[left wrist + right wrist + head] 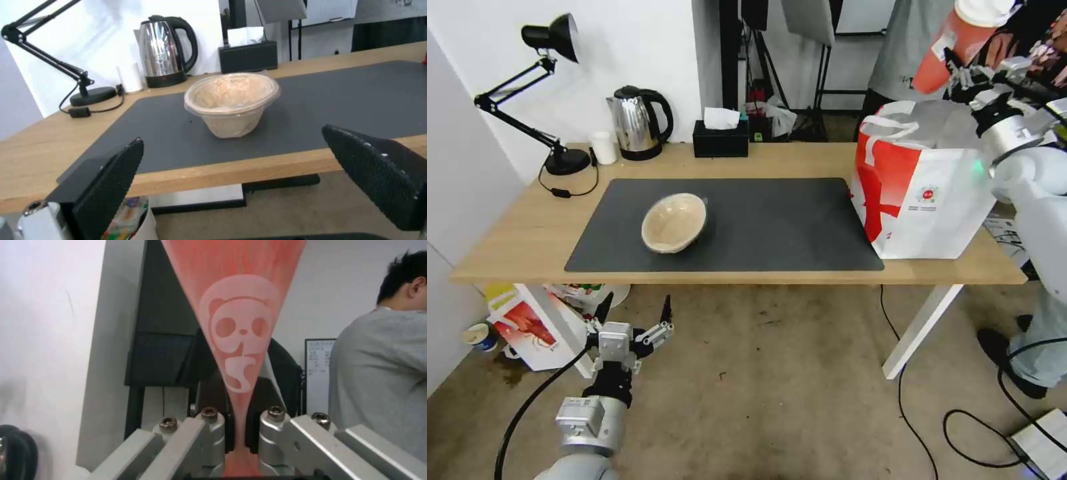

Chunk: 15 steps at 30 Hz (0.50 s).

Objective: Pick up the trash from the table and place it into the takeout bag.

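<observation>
Left claw (635,312) spread wide — right claw (960,79) gripping red cup (954,47).

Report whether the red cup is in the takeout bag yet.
Not yet. The right gripper is shut on the red cup, holding it tilted in the air above the takeout bag, clear of its opening.

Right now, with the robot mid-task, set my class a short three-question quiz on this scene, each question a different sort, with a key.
1. True or false: the right gripper is shut on the red cup.
2. Multiple choice: the tan paper bowl lies on A) the bare wood, B) the dark grey mat, C) the floor.
3. Fill in: the left gripper hangs open below the edge of the ____.

Key: 1 true. 2 B. 3 table. The cup is held above the takeout bag.
</observation>
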Tool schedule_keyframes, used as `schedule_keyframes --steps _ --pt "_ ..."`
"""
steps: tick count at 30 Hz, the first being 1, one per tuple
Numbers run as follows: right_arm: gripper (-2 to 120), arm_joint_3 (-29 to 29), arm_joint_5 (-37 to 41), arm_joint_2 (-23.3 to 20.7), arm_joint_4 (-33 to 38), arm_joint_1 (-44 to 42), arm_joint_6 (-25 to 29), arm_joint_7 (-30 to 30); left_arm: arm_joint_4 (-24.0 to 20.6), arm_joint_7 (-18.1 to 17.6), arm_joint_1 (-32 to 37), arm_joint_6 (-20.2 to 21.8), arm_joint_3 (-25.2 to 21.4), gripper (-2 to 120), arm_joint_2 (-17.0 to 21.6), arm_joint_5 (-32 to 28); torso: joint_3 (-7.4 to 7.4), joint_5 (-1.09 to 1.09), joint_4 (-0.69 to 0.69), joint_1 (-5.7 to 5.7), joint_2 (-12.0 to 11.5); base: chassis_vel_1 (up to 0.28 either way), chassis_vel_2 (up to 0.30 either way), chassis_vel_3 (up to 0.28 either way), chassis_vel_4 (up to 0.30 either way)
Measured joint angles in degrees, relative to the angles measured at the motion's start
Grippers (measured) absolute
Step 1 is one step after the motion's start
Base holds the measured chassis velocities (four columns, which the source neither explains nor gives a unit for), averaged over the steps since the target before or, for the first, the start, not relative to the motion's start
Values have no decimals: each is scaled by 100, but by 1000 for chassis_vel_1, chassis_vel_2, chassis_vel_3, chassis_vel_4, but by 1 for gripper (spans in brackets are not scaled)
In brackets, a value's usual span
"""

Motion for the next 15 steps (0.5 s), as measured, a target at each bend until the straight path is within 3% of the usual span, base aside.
schedule_keyframes --steps 15 --pt "2 -61 -506 381 -543 420 87 27 0 0 0 0 0 100 0 0 0 0 0 1 0 0 0 0 0"
